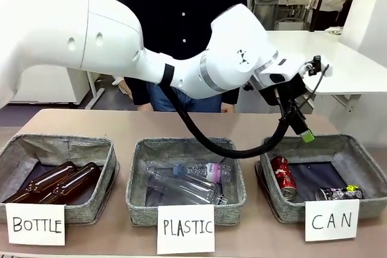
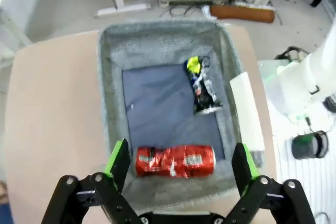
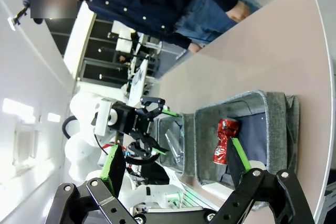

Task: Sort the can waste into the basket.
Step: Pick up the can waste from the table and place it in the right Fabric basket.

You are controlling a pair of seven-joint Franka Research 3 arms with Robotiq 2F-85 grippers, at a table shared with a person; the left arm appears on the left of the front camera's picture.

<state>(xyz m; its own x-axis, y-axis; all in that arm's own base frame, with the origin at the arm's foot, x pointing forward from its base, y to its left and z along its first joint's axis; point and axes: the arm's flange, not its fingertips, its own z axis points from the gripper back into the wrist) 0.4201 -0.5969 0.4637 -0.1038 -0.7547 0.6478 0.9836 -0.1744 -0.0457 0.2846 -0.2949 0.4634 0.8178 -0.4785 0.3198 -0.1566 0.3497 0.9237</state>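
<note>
Basket: grey woven fabric, dark blue-grey lining, white sign lettered "CAN" in black. Inside: red can with silver ends; silvery can with dark markings, yellow-green patch. Left gripper: black, green pads. Table: pale tan.

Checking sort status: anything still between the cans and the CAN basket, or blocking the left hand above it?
Nothing visible. Both cans already lie inside the CAN basket: the red can near one wall, the silvery can at the far side. The left hand hangs open and empty above the red can, with clear space between.
</note>
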